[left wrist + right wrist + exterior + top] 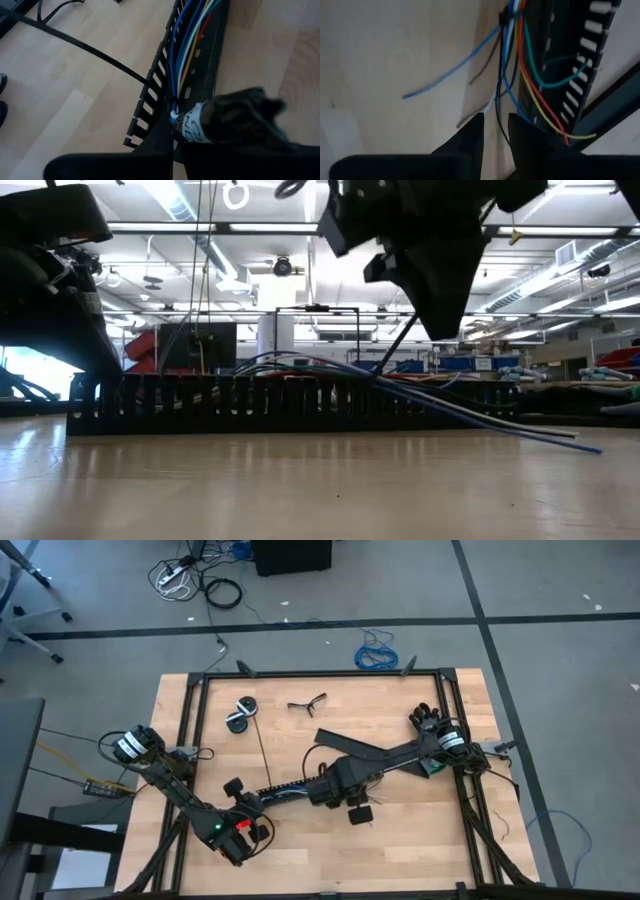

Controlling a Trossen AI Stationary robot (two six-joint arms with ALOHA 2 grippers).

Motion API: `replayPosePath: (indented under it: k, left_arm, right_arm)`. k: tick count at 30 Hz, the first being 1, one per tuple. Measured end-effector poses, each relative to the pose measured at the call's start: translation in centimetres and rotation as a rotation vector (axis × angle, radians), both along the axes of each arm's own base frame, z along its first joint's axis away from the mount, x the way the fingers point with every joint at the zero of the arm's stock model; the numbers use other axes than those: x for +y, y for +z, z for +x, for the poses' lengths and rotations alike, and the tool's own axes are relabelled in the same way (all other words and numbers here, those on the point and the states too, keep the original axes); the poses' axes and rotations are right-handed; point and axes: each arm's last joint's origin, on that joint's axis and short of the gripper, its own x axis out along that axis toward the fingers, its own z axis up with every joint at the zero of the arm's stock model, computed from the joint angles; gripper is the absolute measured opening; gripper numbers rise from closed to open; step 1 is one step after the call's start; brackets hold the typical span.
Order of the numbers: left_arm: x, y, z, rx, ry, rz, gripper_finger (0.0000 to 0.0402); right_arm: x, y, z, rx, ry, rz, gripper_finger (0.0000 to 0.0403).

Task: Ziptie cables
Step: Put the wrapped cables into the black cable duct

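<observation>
One camera looks straight down on the whole desk (400, 830). Another sits at desk height, facing level across into the room. Each wrist camera peers close past its own claw; all share the slotted black duct (280, 405) with cables (520, 65).

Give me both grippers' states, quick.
Left gripper: shut on the cables at the end of the slotted duct.
Right gripper: slightly open, holding nothing.

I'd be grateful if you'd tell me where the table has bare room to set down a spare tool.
The bare wooden table is free near the front right corner, beside the right frame rail, and along the back right, past the small black forked clip. The middle is crowded: the black slotted cable duct, the coloured wires, and both arms.
</observation>
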Motion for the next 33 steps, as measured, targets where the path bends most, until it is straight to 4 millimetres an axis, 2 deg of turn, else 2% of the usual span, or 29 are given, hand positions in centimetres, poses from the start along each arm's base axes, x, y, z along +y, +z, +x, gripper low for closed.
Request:
replayPosePath:
  k: [6,12,17,20,23,25,30,33]
  left_arm:
    - [0.0,0.0,0.0,0.004,0.001,-0.004,0.0000]
    - [0.0,0.0,0.0,0.009,0.001,-0.005,0.0000]
    - [0.0,0.0,0.0,0.016,0.001,-0.013,0.0000]
    - [0.0,-0.1,0.0,0.020,0.001,-0.021,0.0000]
    - [0.0,-0.1,0.0,0.025,0.001,-0.028,0.0000]
    - [-0.1,-0.1,0.0,0.026,0.001,-0.036,0.0000]
    - [-0.2,-0.1,0.1,0.020,0.001,-0.051,0.0000]
    - [-0.2,-0.1,0.1,0.021,0.001,-0.052,0.0000]
  right_arm:
    - [0.8,1.4,-1.1,0.052,-0.024,-0.099,0.0078]
    - [2.7,3.4,-1.6,-0.049,0.009,-0.151,0.0053]
    - [4.2,5.5,-2.2,-0.141,-0.002,-0.151,0.0008]
    - [4.5,5.9,-2.6,-0.203,0.009,-0.272,0.0010]
    - [3.2,6.3,-2.9,-0.262,0.024,-0.439,0.0012]
    - [1.5,7.7,-3.0,-0.309,-0.003,-0.506,0.0006]
    - [-3.6,13.3,-5.5,-0.458,-0.249,-0.461,0.0002]
    - [-5.7,16.4,-7.7,-0.557,-0.374,-0.359,0.0001]
